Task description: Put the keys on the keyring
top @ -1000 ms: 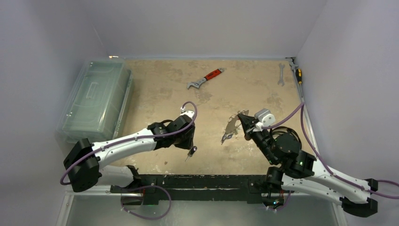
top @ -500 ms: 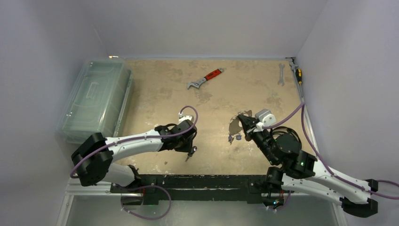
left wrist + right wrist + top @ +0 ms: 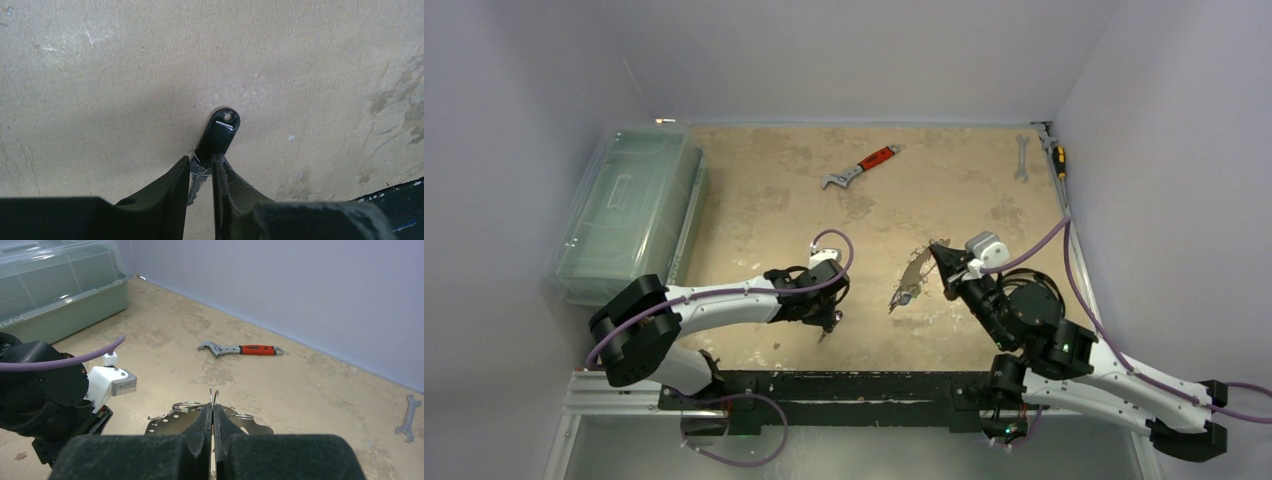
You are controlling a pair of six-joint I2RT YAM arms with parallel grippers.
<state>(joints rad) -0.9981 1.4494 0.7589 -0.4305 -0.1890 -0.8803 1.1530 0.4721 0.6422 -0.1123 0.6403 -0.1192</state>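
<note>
Landmark: keyring (image 3: 913, 271), a flat silvery ring held tilted above the worktop (image 3: 764, 190).
Right pincer (image 3: 213, 412): clenched on the keyring's near edge, keeping it clear of the surface.
Left pincer (image 3: 201, 161): down at the worktop, left of the keyring. Its jaws are narrow and straddle a key's blade; whether they actually pinch it cannot be told.
Black-headed key (image 3: 221, 131): flat on the worktop, left of the keyring and apart from it. The holed head protrudes beyond the jaw tips.
Step in hand: picking up the key. Judged early, with threading not yet begun.
Next move calls for: a firm nip on the blade that leaves the head's hole exposed. Then a lift and a carry rightward to the keyring, with the hole lined up on the ring's opening.
</note>
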